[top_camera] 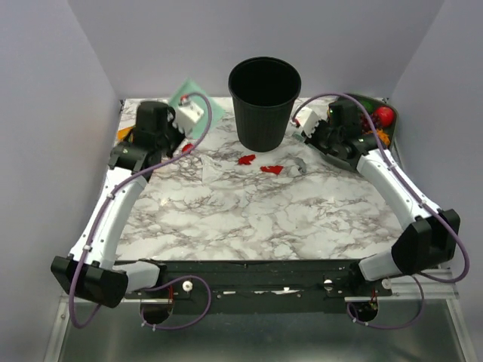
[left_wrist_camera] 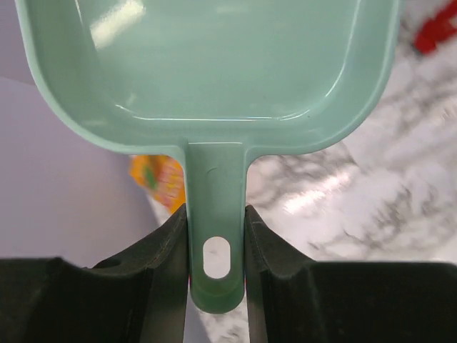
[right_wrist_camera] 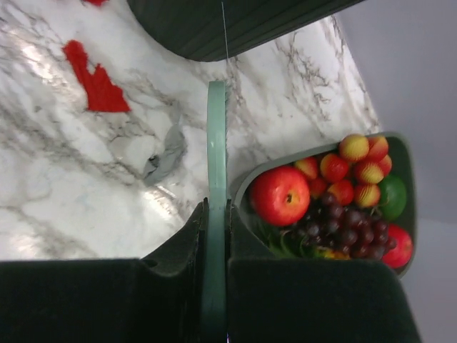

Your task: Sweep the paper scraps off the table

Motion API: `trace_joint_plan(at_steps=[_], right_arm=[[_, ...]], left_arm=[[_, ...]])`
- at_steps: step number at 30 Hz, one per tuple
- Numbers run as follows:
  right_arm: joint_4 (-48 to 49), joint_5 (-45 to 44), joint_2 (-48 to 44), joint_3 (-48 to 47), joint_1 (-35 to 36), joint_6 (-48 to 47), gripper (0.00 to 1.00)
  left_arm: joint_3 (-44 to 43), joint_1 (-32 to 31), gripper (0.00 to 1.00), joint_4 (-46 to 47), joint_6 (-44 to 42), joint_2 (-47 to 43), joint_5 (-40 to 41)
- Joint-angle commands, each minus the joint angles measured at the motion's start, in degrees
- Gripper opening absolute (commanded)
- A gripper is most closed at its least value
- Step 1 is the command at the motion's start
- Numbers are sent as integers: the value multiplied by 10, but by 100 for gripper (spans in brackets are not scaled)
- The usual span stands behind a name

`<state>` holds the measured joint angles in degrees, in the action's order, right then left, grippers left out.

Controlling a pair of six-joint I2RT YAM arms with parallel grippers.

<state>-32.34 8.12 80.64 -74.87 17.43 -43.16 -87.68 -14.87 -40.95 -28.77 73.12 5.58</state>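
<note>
**Both tools in hand, red scraps not swept yet**

The paper scraps (top_camera: pixel 246 159) are sitting toward the back of the tabletop (top_camera: pixel 264 226), just in front of the black bin (top_camera: pixel 264 121). The overhead view shows two clear clusters close together. There might be another speck of red further left by the left arm's wrist, but I can't say for sure. They're small, bright red, ragged-edged and lying flat. They look like thin stuff, so my guess is they'll skid or flutter if shoved too fast.

The left jaws are clamped on the handle of a mint-green dustpan (left_wrist_camera: pixel 214 71). It's over by the back-left corner, well apart from the scraps, with an orange packet (left_wrist_camera: pixel 161 179) peeking out beneath it. The right jaws are closed on a thin mint-green tool (right_wrist_camera: pixel 216 143) seen edge-on. I'm assuming it's the sweeper, though its working end isn't visible. It sits right of the scraps, beside a fruit bowl (right_wrist_camera: pixel 244 184). A little grey crumpled bit (right_wrist_camera: pixel 161 153) lies between the tool and the nearest scrap.

So I'd call this the set-up step, with no sweeping done yet. The next move probably needs the pan's lip flat on the tabletop left of the scraps. Then the tool can drag them in without clipping the bin.
</note>
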Motion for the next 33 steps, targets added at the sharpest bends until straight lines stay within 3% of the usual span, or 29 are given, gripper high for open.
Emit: trace_joint_plan(at_steps=[1, 3, 7, 15, 21, 26, 29, 33], right_arm=[[83, -38, 76, -35, 5, -90, 1], [84, -50, 121, -64, 11, -113, 1], [94, -78, 167, -71, 23, -163, 0], [92, -93, 126, 48, 76, -221, 1], [26, -87, 70, 96, 141, -128, 1], [-112, -36, -12, 90, 184, -56, 1], [-185, 21, -34, 69, 195, -23, 0], [-182, -1, -33, 9, 194, 13, 1]], left_arm=[[187, -4, 0, -92, 27, -62, -81], [243, -3, 0, -77, 29, -83, -74], [255, -3, 0, -84, 63, -91, -83], [323, -2, 0, -91, 24, -84, -110], [347, -2, 0, -85, 6, -74, -115], [358, -2, 0, -76, 6, -68, -130], [364, -2, 0, -70, 8, -60, -136], [368, -2, 0, -70, 8, -54, -140]])
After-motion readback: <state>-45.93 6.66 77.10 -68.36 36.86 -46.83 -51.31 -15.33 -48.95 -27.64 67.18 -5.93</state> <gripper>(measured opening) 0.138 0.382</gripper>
